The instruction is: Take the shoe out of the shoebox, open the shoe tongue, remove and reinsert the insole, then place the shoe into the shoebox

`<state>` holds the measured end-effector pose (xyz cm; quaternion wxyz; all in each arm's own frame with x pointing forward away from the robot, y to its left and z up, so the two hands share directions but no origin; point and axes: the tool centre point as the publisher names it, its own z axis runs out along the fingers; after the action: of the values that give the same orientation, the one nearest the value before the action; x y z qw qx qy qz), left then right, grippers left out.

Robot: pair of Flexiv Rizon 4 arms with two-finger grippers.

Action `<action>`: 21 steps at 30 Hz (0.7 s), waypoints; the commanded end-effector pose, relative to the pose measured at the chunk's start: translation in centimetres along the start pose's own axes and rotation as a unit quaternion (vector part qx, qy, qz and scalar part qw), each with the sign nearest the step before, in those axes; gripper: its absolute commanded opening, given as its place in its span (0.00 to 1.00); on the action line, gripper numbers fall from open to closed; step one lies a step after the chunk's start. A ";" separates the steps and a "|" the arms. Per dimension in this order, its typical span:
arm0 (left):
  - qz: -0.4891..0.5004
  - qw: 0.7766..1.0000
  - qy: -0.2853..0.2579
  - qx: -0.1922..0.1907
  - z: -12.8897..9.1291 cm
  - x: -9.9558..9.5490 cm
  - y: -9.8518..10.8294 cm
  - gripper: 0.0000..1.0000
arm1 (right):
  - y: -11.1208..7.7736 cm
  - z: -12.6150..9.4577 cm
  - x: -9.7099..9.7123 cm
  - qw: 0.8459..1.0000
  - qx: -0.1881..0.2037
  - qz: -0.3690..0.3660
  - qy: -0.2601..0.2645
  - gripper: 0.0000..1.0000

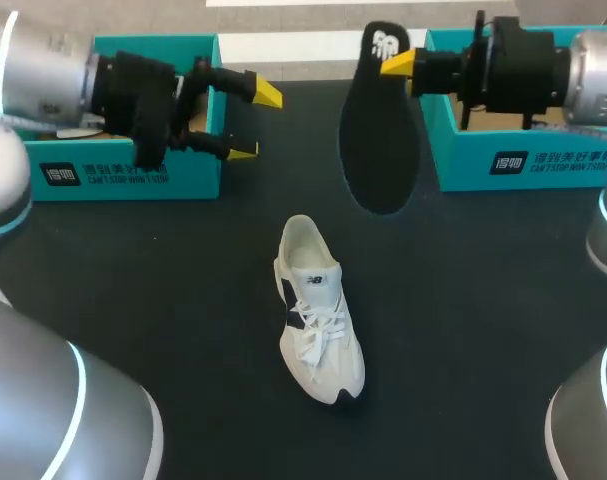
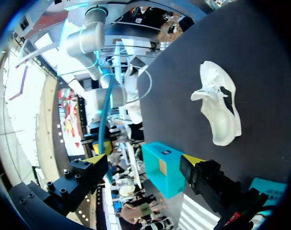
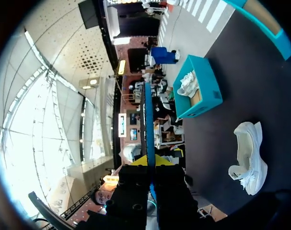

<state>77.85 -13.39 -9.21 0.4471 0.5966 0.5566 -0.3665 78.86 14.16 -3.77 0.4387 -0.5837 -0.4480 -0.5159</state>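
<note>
Half done, I judge: my right gripper (image 1: 398,62) is clamped on the insole (image 1: 378,140), held aloft, the shoe (image 1: 318,320) lies below between both grippers, my left gripper (image 1: 255,122) gapes empty, so next comes sliding the insole back in.

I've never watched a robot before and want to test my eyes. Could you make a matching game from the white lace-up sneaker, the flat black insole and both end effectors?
Things:
1. white lace-up sneaker
2. flat black insole
3. left end effector
4. right end effector

States:
A. open, holding nothing
B. lying on the dark table
C. shut on something thin
D. hanging in the air

Pairs: 1-B, 2-D, 3-A, 4-C
</note>
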 end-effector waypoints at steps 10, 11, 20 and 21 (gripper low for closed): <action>-0.015 0.986 -0.166 -0.013 2.7 -1.2 -2.1 1.00 | 0.1 4.7 -3.2 0.999 -0.007 0.038 0.013 0.00; -0.014 0.986 -0.167 -0.017 3.0 -1.3 -2.1 1.00 | 0.2 4.9 -3.4 0.999 -0.010 0.039 0.016 0.00; -0.002 0.982 -0.190 -0.002 5.6 -2.8 -3.0 0.92 | 0.4 6.1 -3.7 0.999 -0.012 0.044 0.012 0.00; 0.000 0.982 -0.190 -0.001 6.0 -2.9 -3.0 0.82 | 0.3 6.1 -3.7 0.999 -0.012 0.044 0.012 0.00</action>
<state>74.46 -18.60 -8.64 0.5410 0.5187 0.4660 -0.4702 79.84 18.91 -8.03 0.4612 -0.5989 -0.4101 -0.5104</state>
